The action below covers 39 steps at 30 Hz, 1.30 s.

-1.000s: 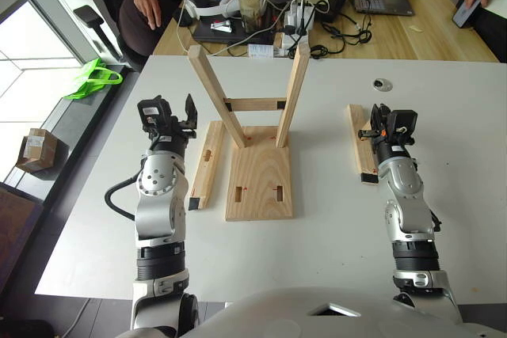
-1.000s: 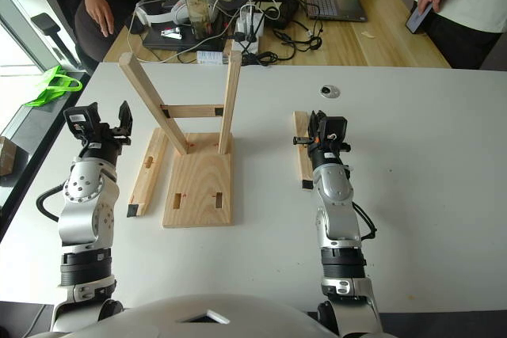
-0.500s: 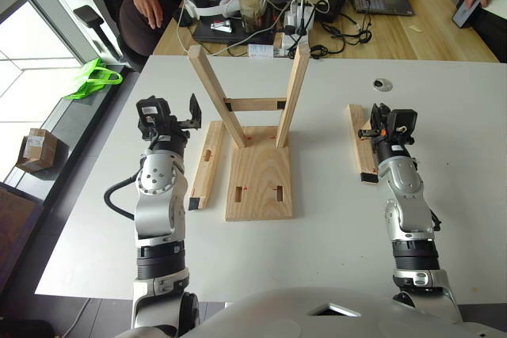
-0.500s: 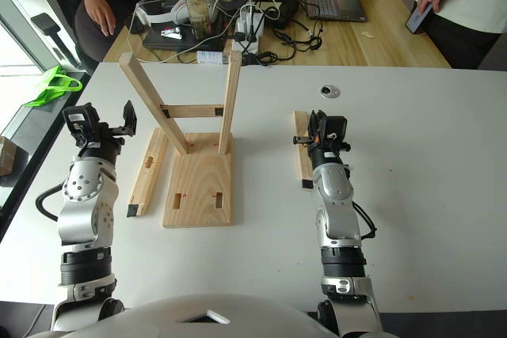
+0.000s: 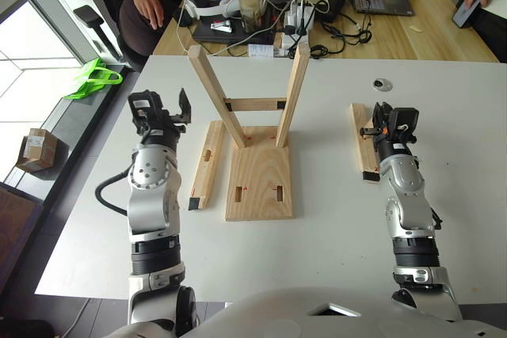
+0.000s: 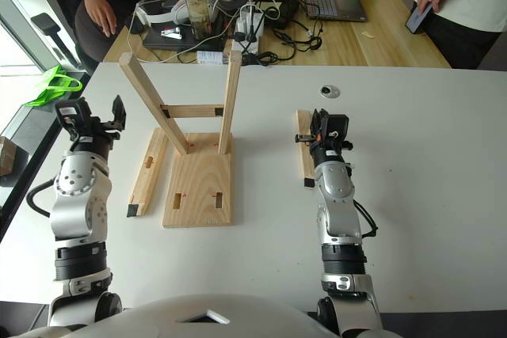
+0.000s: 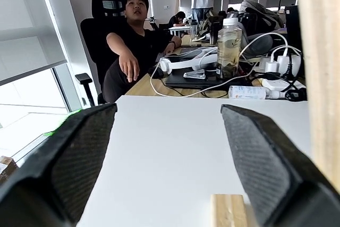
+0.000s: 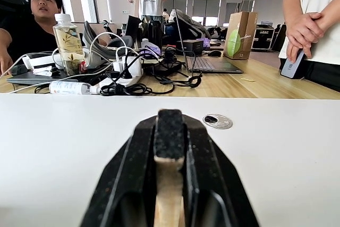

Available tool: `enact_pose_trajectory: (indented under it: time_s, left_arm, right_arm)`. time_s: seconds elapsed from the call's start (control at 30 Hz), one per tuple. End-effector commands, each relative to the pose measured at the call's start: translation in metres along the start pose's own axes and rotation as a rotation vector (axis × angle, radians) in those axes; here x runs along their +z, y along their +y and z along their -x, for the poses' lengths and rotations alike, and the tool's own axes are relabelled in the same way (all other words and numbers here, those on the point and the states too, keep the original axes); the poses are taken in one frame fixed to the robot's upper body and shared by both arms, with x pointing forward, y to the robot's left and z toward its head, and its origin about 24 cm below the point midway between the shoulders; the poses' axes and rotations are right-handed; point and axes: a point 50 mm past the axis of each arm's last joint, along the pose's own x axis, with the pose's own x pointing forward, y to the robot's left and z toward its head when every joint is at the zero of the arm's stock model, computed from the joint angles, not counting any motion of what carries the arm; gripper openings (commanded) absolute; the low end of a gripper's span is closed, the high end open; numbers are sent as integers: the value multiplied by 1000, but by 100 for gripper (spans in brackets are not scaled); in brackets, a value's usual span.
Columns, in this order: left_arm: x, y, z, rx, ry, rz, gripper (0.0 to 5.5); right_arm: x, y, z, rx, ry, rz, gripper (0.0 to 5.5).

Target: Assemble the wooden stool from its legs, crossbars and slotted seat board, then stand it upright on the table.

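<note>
Right gripper is clamping a crossbar fitted to one loose leg, while the left gripper is hanging wide open and holding nothing.

At the near end of the seat board two slots are waiting empty. The leg with the clamped crossbar is lying flat, long axis near-to-far, well apart to the right of them. The second loose leg is lying parallel along the board's left edge, just right of the left gripper. Farther back, two legs and a crossbar are standing fitted.
</note>
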Motion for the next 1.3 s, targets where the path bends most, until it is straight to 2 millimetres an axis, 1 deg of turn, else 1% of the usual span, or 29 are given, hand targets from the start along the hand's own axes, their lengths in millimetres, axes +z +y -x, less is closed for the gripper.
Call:
enact_pose_trajectory:
  time_s: [0.03,0.07,0.13,0.2,0.27,0.33,0.4,0.47,0.53,0.6,0.67,0.73,0.77,0.87,1.0,1.17,1.3]
  left_arm:
    - [44,12,-13,21,-100,63,365]
    - [57,12,-15,0,-119,135,365]
    - [73,3,-16,-111,-105,303,365]
    - [84,-20,-5,-364,-79,523,365]
    - [93,-36,10,-582,-82,674,365]
    - [100,-47,23,-734,-89,767,365]
    - [106,-54,34,-842,-93,834,365]
    - [110,-59,42,-926,-83,895,365]
    - [114,-62,48,-987,-79,952,365]
    - [118,-65,53,-1042,-86,1044,365]
    - [119,-75,60,-1105,-51,1090,365]
    - [118,-83,64,-1139,-9,1105,365]
    - [119,-87,66,-1155,4,1128,365]
    - [121,-95,72,-1207,37,1164,365]
    - [122,-102,79,-1271,79,1149,365]
    - [122,-103,82,-1300,95,1129,365]
    - [121,-102,85,-1313,98,1114,365]
  right_arm:
    - [16,-13,-10,-50,-66,6,37]
    - [22,-15,-12,-42,-98,-18,37]
    - [33,-13,-14,9,-160,-119,37]
    - [44,-9,-11,98,-229,-329,37]
    - [55,-6,-6,197,-287,-566,37]
    - [67,-6,0,309,-339,-783,37]
    - [80,-9,7,412,-391,-948,37]
    - [95,-15,15,522,-456,-1086,37]
    - [107,-22,24,616,-512,-1176,37]
    - [118,-26,31,704,-557,-1233,37]
    - [130,-27,39,797,-600,-1281,37]
    - [138,-22,45,893,-603,-1298,37]
    - [139,-16,49,944,-582,-1295,37]
    - [137,-1,57,1040,-514,-1301,37]
    - [132,13,61,1102,-437,-1326,37]
    - [130,21,64,1140,-398,-1342,37]
    - [127,19,62,1124,-386,-1349,37]
